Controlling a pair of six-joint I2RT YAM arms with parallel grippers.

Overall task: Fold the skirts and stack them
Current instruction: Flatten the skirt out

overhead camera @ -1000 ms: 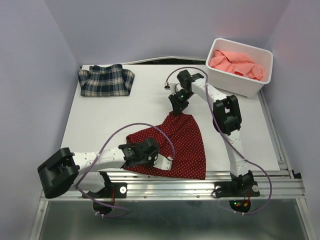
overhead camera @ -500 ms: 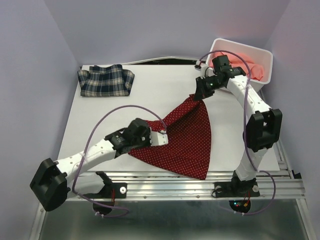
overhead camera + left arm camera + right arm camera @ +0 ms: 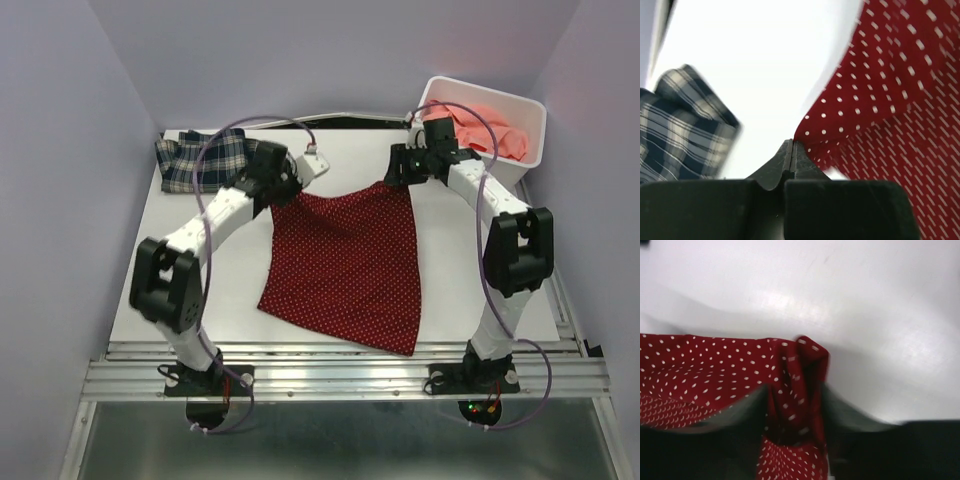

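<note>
The dark red skirt with white dots is stretched out over the middle of the table, its two far corners up in the air at my grippers. My left gripper holds the far left corner. In the left wrist view its fingertips are pressed together and the red cloth runs off from their tip. My right gripper is at the far right corner. Its jaws stand apart with a bunched fold of the red skirt loose between them. The plaid skirt lies folded at the back left. The salmon-pink skirt is heaped in the bin.
The white plastic bin stands at the back right, just behind my right wrist. The plaid skirt sits close to the left of my left gripper. Bare white table shows left of the red skirt, and the metal rail runs along the near edge.
My left gripper swung from the near edge to the back left, pulling its corner and stretching the red skirt out. The right gripper's jaws opened at the far right corner.
</note>
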